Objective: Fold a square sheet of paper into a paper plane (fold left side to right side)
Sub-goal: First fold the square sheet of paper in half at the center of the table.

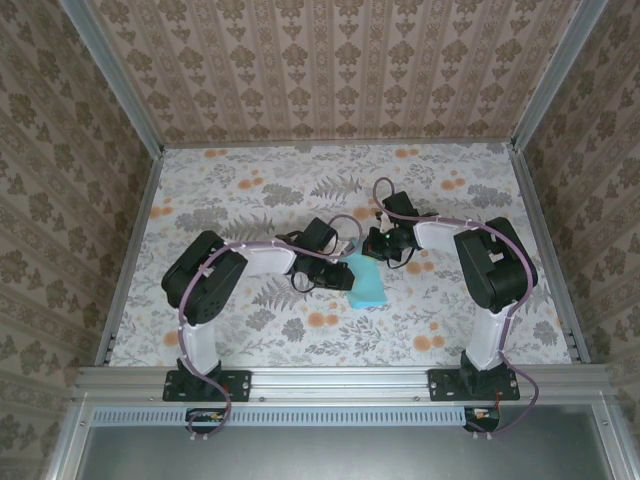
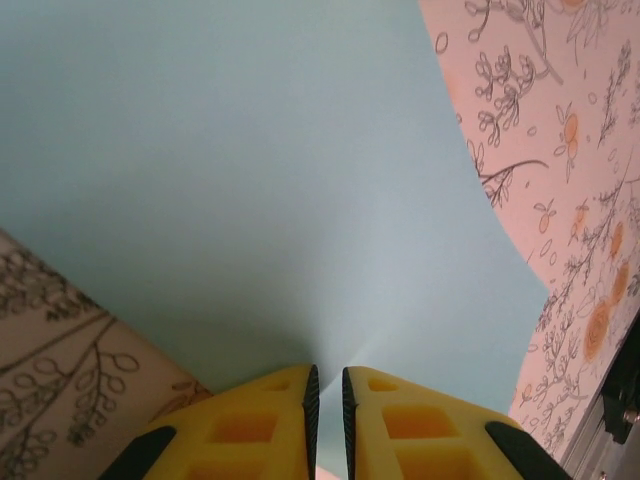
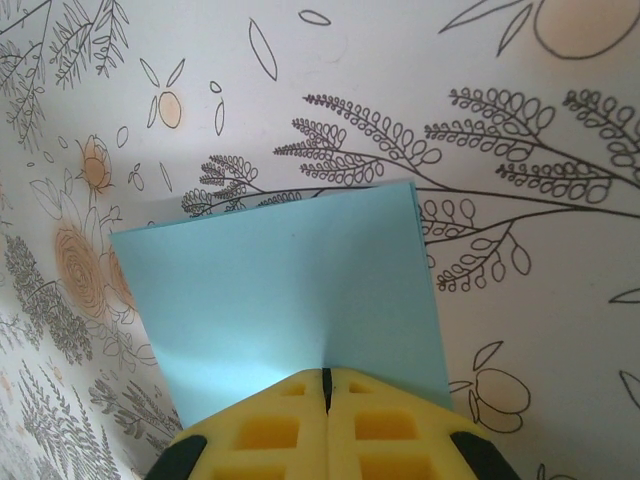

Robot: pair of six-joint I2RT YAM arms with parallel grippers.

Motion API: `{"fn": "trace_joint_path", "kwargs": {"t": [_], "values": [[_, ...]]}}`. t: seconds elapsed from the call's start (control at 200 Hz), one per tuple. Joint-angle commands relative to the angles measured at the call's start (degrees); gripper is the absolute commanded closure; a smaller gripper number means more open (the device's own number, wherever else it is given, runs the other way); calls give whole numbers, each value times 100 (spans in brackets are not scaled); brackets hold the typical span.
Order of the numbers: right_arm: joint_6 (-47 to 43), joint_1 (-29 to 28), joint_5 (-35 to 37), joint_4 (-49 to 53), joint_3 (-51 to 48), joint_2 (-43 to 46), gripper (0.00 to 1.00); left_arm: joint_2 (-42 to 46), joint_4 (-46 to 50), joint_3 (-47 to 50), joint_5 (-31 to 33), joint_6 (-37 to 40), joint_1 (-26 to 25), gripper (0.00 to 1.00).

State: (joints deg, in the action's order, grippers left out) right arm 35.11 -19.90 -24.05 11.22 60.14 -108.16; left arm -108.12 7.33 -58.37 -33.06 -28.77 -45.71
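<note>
1. Your left gripper (image 2: 327, 378) has its yellow fingers (image 2: 250, 430) drawn in to a narrow slit. The near edge of the square sheet of paper (image 2: 250, 180) runs into that slit, and a pale crease fans out from the tips, so it looks pinched there.
2. Ahead of the left fingertips the turquoise sheet spreads wide and smooth. To the right of the fingers its edge bows in a curve rather than lying straight, and the floral table cover (image 2: 560, 150) shows past it.
3. Your right gripper (image 3: 326, 375) has its fingers pressed together with only a hairline between the pads. They are clamped on the sheet's near edge, and a faint crease rises from the tips.
4. Ahead of the right fingertips the sheet reaches out as a plain four-sided panel with its far edge straight. One far corner lies off to the upper right of the fingers, over a printed fern sprig.
5. From above, the two grippers meet at the middle of the table. The sheet lies between them and a little nearer the arm bases, with each gripper at one of its edges.
</note>
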Motion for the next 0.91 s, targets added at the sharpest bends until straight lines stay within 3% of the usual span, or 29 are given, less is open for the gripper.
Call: {"fn": "trace_joint_path", "kwargs": {"t": [0.0,0.9], "values": [[22,-45,489,592,-64,-368,95,209,349,157,-148,166,-139,83],[31,-32,524,567,-168,-320,95,545,135,511,-73,-110,-612,82]]}}
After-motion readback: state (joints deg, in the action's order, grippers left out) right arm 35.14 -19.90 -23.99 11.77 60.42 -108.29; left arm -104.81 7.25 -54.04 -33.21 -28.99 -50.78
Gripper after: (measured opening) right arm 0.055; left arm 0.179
